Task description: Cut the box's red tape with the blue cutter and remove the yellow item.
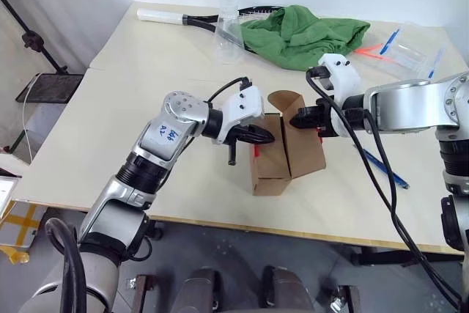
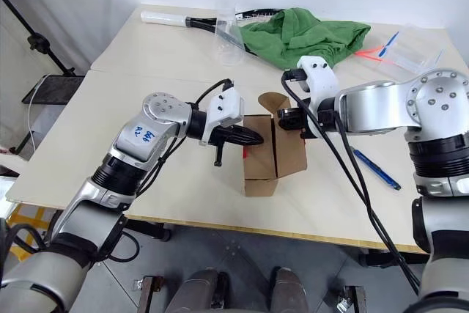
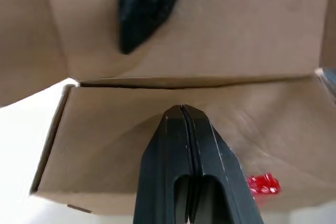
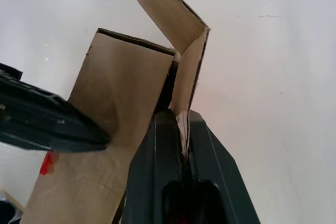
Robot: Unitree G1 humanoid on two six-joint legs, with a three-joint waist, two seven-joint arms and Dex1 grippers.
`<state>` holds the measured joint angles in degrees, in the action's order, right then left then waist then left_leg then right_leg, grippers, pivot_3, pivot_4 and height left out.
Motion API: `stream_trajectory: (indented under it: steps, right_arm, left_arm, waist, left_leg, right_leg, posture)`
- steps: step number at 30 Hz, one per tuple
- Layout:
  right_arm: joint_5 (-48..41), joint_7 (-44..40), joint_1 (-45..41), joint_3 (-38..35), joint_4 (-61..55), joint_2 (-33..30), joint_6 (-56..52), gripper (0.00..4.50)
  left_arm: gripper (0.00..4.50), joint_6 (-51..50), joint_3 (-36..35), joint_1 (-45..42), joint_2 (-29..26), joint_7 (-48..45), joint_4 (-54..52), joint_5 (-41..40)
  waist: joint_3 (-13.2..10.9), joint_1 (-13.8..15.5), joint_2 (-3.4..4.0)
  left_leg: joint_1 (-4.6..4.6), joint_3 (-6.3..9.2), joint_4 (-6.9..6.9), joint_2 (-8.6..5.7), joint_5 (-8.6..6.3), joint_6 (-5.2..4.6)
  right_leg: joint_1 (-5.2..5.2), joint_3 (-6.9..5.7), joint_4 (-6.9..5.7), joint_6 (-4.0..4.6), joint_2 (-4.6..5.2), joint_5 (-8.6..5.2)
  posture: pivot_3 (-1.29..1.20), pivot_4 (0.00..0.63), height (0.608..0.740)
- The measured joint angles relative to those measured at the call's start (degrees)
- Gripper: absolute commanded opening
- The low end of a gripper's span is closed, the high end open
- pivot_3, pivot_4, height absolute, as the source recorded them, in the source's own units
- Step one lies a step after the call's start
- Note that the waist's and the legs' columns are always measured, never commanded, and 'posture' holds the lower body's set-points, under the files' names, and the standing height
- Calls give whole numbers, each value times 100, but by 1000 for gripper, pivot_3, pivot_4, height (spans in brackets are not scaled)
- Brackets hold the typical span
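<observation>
Box (image 1: 282,155): brown cardboard, nearest the camera at the table's (image 1: 146,93) front edge, flaps opening. A red tape (image 3: 264,185) scrap clings to the flap on the box's left; the seam looks parted, so the cutting appears done.

Left gripper (image 1: 265,137): at the box's left flap, jaws fully shut, tips pressed against the flap's cardboard; nothing held between them as far as shows.

Right gripper (image 1: 297,118): at the box's right side, jaws nearly shut, pinching the edge of the right-hand flap.

Blue cutter (image 1: 382,167): lying on the table to the right of the box, well apart from it, in neither gripper.

Racket (image 1: 183,18), clear cup (image 1: 227,34), green cloth (image 1: 304,33), clear packets (image 1: 403,48): behind the box, at the table's far side.

Yellow item: none seen; the box's inside is hidden.

Status: tape judged cut, flaps being spread. Remaining: open fully, reach in, lift the yellow item out.
</observation>
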<state>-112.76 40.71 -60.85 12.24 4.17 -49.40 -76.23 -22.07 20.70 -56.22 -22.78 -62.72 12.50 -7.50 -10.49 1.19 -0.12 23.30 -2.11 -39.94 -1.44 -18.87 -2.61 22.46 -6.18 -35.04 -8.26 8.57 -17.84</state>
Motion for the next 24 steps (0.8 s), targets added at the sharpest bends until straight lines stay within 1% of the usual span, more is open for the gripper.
stream_trajectory:
  steps: [5, 8, 12, 15, 17, 20, 22, 24]
  right_arm:
    - [2, 17, 77, -54, -131, -1, 90, 71]
    - [8, -47, 119, -134, -193, -259, 53, 71]
    - [60, -155, 170, -111, -128, -653, -146, 71]
    - [70, -213, 181, -53, 5, -812, -249, 71]
    - [83, -215, 207, 27, 67, -852, -257, 71]
    - [91, -214, 504, 133, 100, -840, -249, 71]
    - [112, -200, 723, 278, 111, -760, -240, 71]
    - [137, -169, 896, 376, 143, -622, -207, 71]
  left_arm:
    - [0, 450, 101, -51, -236, -250, 63, 177]
    - [0, 712, 165, 97, -611, -349, -136, 342]
    - [0, 544, 17, 452, -979, -344, -546, 347]
    - [0, 361, -47, 615, -1125, -312, -759, 399]
    - [0, 227, -79, 716, -1170, -290, -809, 465]
    - [0, -31, -50, 981, -1180, -157, -764, 659]
    - [0, -118, 55, 1187, -1035, -57, -684, 765]
    - [0, -145, 37, 1165, -974, -10, -688, 796]
  waist:
    - [1, -25, 1]
    - [5, -62, 5]
    - [6, -96, 6]
    - [7, -85, 8]
    - [8, -32, 10]
    - [8, 52, 10]
    - [4, 68, 4]
    - [4, 87, 4]
  left_leg:
    - [-3, 0, 1, 4, 0, 0]
    - [-13, 0, 3, 6, 0, 0]
    - [-14, 0, 1, 9, 0, 0]
    - [-14, 3, -1, 8, 0, 0]
    - [-16, 3, -3, 4, -2, -3]
    - [-14, 10, -7, -3, -3, -7]
    - [5, 11, -11, -9, -4, -15]
    - [10, 13, -12, -15, -5, -18]
  right_leg:
    - [-1, 1, 0, 1, -2, 0]
    - [-8, 2, -1, 2, -2, 1]
    - [-10, 5, 1, 5, 0, 2]
    - [-14, 3, 3, 6, 2, 3]
    - [-18, 4, 7, 6, 4, 4]
    - [-25, 0, 11, 5, 7, 5]
    - [-12, 0, 11, 1, 11, 8]
    - [-9, -2, 12, 3, 14, 13]
  posture:
    - [0, 150, 740]
    - [0, 150, 740]
    - [0, 150, 740]
    - [0, 150, 740]
    - [0, 150, 740]
    - [0, 150, 740]
    - [0, 150, 740]
    - [0, 150, 740]
